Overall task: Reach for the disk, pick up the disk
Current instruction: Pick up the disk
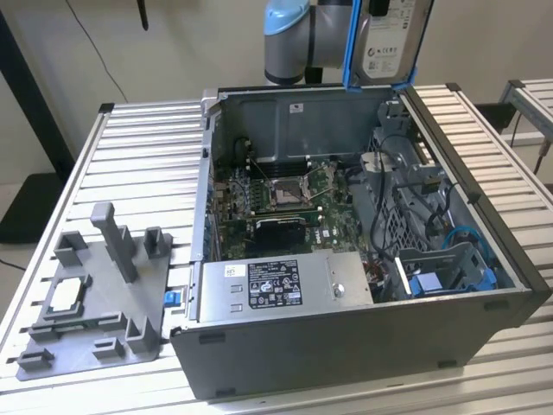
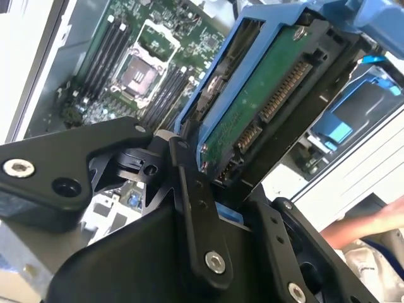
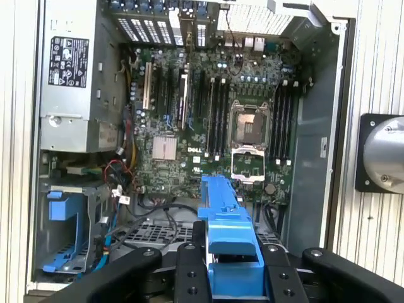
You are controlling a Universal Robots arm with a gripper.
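You lifted the disk (image 1: pixel 387 39) out.
Your gripper (image 2: pixel 214 189) squeezed its blue frame tight, high above the computer case (image 1: pixel 346 346), so it stayed clear.

In the exterior view the disk (image 1: pixel 386 43) and the arm (image 1: pixel 298 35) run off the top edge, hiding the gripper. In the second wrist view a person's arm (image 2: pixel 369 226) is cut by the edge

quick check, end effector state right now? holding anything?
End effector: shut on the disk, gripping its blue bracket and holding it in the air above the open computer case.
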